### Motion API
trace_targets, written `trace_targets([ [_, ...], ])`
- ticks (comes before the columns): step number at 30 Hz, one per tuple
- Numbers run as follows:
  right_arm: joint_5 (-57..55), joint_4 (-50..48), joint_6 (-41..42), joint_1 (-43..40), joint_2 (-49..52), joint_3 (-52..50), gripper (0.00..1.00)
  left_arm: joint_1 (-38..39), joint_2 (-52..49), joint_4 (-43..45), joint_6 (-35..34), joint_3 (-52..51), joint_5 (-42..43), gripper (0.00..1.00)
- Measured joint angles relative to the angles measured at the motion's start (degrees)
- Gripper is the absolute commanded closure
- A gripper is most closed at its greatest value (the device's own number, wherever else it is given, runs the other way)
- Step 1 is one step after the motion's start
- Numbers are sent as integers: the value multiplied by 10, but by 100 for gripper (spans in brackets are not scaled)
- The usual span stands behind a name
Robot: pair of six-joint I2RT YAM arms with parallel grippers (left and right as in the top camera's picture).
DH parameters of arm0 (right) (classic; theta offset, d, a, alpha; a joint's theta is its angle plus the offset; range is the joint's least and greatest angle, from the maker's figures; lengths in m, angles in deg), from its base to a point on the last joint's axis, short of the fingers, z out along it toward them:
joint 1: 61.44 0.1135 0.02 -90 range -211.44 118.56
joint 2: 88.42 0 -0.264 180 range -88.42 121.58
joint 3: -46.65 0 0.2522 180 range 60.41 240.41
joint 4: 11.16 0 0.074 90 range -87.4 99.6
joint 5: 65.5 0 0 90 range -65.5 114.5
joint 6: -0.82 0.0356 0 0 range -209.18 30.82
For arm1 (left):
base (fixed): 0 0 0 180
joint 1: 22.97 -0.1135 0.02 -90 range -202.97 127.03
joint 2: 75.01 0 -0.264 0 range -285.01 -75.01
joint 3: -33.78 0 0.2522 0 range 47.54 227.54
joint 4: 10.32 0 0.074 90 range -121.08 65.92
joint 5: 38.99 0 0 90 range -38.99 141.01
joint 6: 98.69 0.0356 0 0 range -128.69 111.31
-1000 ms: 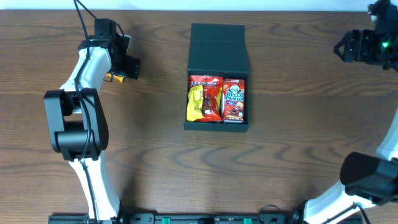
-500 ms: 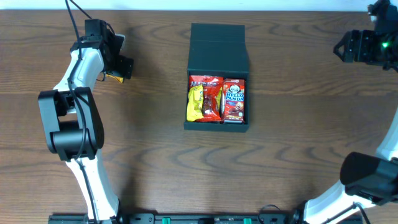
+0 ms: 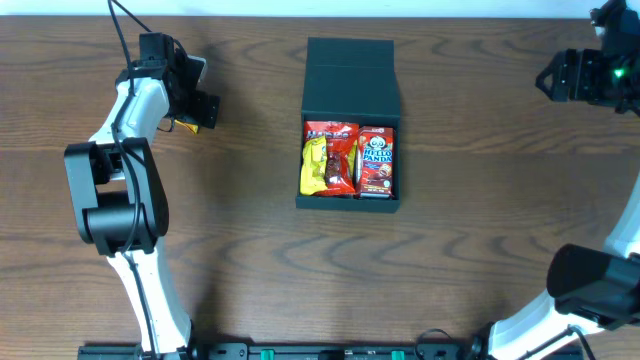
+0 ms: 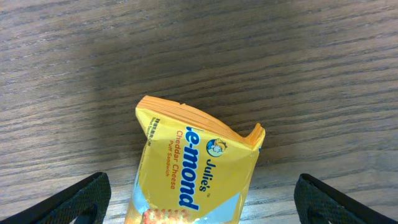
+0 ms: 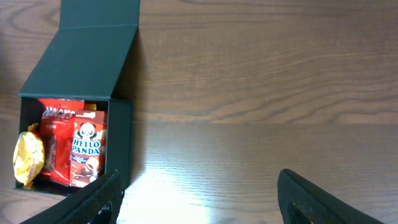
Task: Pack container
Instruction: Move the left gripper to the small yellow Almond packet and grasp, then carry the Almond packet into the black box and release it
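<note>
The dark teal-black container [image 3: 350,70] stands open at the table's top middle, its lid flap folded back, and shows in the right wrist view [image 5: 121,134] too. Inside lie a red packet [image 3: 343,155], a yellow packet [image 3: 313,170] and a Hello Panda packet [image 3: 377,160]. My left gripper [image 3: 190,112] is open at the far left, straddling a yellow Julie's cheddar sandwich packet [image 4: 196,168] that lies on the table between the fingers [image 4: 68,202] without touching them. My right gripper [image 3: 560,75] is open and empty at the far right, away from the container.
The wooden table [image 3: 480,240] stretches around the container. The left arm's base [image 3: 216,351] stands at the left and the right arm's base [image 3: 595,285] at the lower right.
The left arm shifted slightly left and back over the yellow packet; its jaws stay open. The right arm and the container have not moved.
</note>
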Motion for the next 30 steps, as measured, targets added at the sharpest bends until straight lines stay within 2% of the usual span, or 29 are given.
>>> trace_targets([
  [4, 0, 0, 0, 0, 0, 0, 21, 1, -12, 2, 0, 0, 0, 5],
  [6, 0, 0, 0, 0, 0, 0, 21, 1, -17, 7, 0, 0, 4, 1],
  [10, 0, 0, 6, 0, 0, 0, 21, 1, -17, 10, 0, 0, 6, 20],
  [12, 0, 0, 6, 0, 0, 0, 21, 1, -17, 11, 0, 0, 5, 27],
  [21, 0, 0, 7, 0, 0, 0, 21, 1, -17, 8, -16, 0, -18, 42],
  [30, 0, 0, 7, 0, 0, 0, 21, 1, -17, -13, -36, 4, -20, 48],
])
